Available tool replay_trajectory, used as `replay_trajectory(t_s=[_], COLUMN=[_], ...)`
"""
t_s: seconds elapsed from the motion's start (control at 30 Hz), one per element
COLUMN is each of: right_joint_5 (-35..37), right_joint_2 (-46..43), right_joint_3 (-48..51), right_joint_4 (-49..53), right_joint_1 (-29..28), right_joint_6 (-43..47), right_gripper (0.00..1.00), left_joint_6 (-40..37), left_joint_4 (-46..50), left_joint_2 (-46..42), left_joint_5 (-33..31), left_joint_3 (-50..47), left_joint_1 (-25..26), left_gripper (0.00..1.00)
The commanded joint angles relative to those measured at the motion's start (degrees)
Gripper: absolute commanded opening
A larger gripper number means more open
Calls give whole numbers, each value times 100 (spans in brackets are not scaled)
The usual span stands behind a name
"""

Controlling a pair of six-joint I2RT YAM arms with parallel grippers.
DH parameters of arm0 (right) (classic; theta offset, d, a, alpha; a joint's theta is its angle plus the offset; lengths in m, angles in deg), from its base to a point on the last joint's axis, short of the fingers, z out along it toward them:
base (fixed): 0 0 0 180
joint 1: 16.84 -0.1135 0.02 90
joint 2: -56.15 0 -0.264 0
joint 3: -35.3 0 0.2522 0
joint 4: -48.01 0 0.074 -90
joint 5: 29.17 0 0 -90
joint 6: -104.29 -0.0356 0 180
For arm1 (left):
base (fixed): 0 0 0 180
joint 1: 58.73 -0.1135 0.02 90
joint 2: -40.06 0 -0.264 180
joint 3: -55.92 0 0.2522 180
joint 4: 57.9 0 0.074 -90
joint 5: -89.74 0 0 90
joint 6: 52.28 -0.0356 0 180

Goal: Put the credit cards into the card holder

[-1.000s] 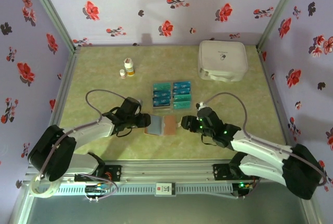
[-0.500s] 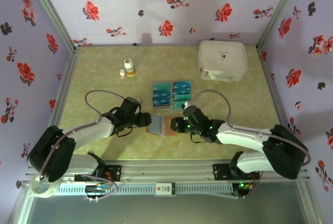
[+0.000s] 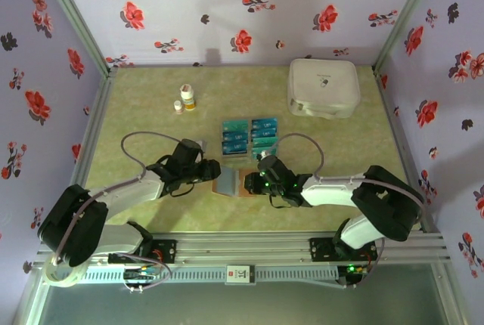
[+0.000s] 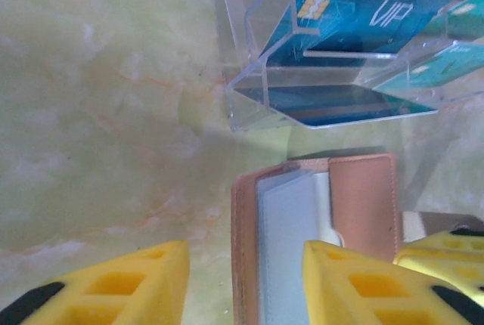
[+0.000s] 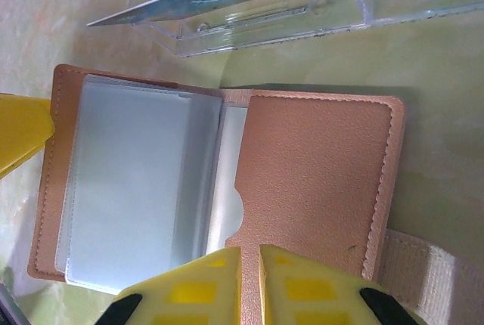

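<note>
Right now my right claw (image 5: 249, 261) has its jaws almost together, tips on the near edge of the open brown card holder (image 5: 318, 181); whether it pinches, I cannot tell. My left claw (image 4: 242, 268) gapes across the holder's other edge, with the credit cards (image 4: 363, 15) just beyond in a clear rack (image 4: 249, 75).

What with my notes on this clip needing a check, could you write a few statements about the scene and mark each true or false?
1. The wallet lies open on the table. True.
2. The cards are already tucked into the wallet. False: they sit in a clear rack just behind it, and the wallet's sleeves look empty.
3. The white case lies at the far right of the table. True.
4. The bottles stand to the right of the cards. False: they stand to the far left of them.
5. The left end effector has its fingers spread apart over the wallet. True.
</note>
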Motion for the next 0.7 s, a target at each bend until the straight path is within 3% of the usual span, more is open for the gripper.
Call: replay_trajectory(t_s=[0.0, 0.2, 0.53, 0.67], right_joint_5=[97, 107, 130, 121], right_joint_2=[128, 230, 383, 460], right_joint_3=[149, 216, 269, 278], right_joint_4=[-222, -318, -423, -480], right_joint_1=[-31, -25, -25, -25], right_joint_6=[-102, -138, -164, -190], right_gripper=[13, 12, 11, 10], left_joint_6=[176, 260, 301, 279], left_joint_4=[-305, -449, -593, -637], left_joint_2=[-94, -87, -73, -78], left_joint_5=[191, 282, 369, 409], left_joint_3=[-137, -217, -264, -255], left_joint_1=[-91, -174, -218, -217], left_gripper=[31, 28, 12, 0])
